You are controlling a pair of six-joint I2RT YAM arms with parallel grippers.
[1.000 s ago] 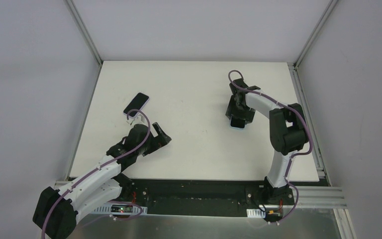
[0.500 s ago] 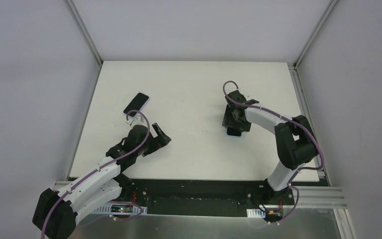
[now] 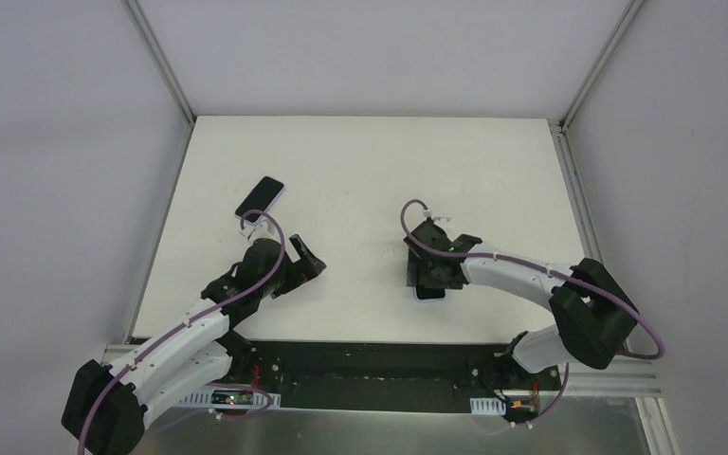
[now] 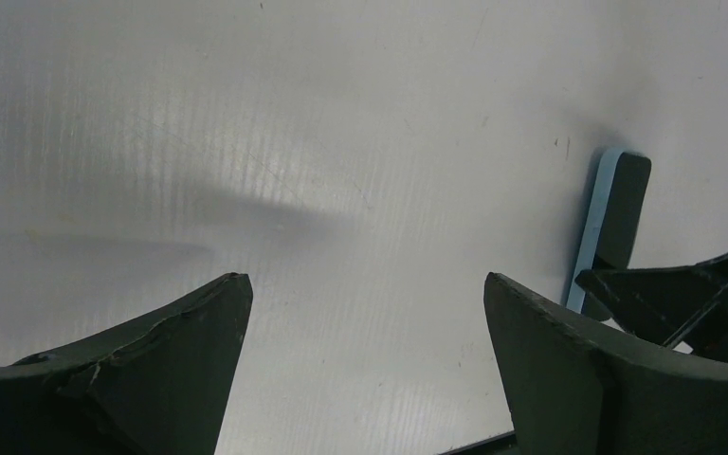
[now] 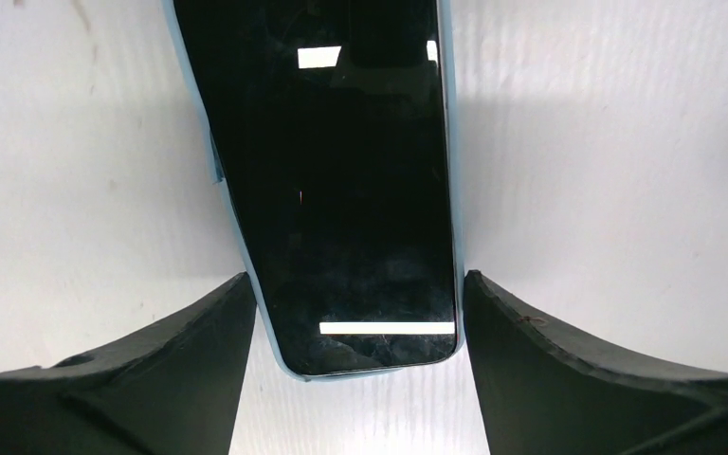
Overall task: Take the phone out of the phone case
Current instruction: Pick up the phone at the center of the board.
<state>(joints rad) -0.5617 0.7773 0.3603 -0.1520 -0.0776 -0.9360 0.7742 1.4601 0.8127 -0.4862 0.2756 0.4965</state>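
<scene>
Phone [image 5: 351, 190], seated in blue phone case [image 4: 599, 227], lay flat near table [image 3: 370, 152] front edge, right of centre. Right gripper [image 5: 355, 284] straddled it, fingers pressed on both long case edges. Left gripper [image 4: 365, 284] gaped wide, nothing held, toward table's left side. Second phone [image 3: 261, 197] near table's left edge. From above, gripper hid most of case. Phone's far end cut off in wrist view.
</scene>
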